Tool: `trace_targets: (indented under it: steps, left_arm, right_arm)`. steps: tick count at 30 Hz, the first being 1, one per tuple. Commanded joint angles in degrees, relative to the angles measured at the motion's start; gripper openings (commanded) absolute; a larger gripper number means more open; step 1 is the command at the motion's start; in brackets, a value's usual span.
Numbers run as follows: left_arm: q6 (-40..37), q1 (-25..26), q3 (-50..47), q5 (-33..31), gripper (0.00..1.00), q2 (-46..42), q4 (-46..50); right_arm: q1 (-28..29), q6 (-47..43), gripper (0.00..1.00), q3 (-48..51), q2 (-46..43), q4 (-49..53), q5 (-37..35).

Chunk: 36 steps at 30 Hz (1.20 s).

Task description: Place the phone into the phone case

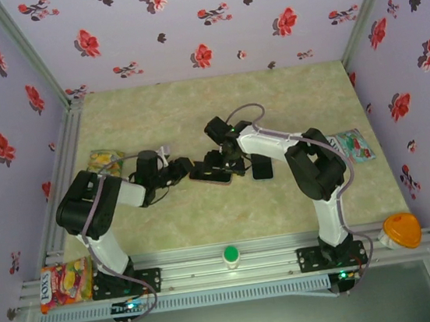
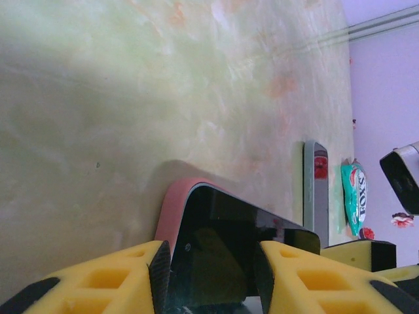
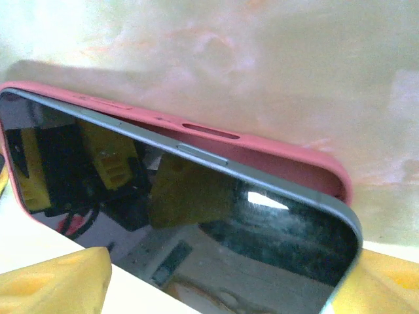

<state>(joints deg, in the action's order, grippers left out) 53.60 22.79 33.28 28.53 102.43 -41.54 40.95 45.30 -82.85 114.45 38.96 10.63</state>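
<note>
left pincer (image 2: pixel 211 269) part open by phone (image 2: pixel 242 222), partly in pink phone case (image 2: pixel 171 212) | right pincer (image 3: pixel 222 282) open astride phone | middle of worktop (image 2: pixel 98 98)

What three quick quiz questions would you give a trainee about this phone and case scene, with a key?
1. True or false: the phone sits fully inside the pink case.
2. On the table, the green snack packet lies: A) far left; B) far right; C) on the phone.
3. Fill in: the left gripper is part open by the ____.
Key: 1 false, one long edge stands above the rim; 2 B; 3 phone.
</note>
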Motion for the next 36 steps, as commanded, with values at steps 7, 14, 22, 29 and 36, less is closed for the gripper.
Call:
trace_targets:
  steps: [7, 14, 22, 29, 36]
  left_arm:
    - [-1.91, 1.04, 0.47, -0.04, 0.43, -0.48, 5.44]
    - [-3.51, 1.04, 1.38, -1.08, 0.43, -2.68, 9.31]
    - [-5.42, 1.03, 2.38, -3.11, 0.43, -6.34, 15.09]
    - [-7.34, 1.04, 3.76, -4.82, 0.43, -9.75, 20.96]
    - [-9.74, 1.05, 7.04, -7.21, 0.43, -12.70, 28.44]
  right_arm:
    - [0.40, -0.66, 0.86, -1.60, 1.08, 2.28, -0.89]
    - [0.43, -0.65, 0.86, -1.20, -0.13, 1.82, -0.61]
    - [0.21, -1.10, 0.87, 1.04, -3.79, 0.50, -1.71]
    - [-0.07, -1.23, 0.88, 3.93, -9.49, -2.50, -2.02]
    - [-0.35, -3.46, 0.85, 11.79, -15.75, -11.57, -1.23]
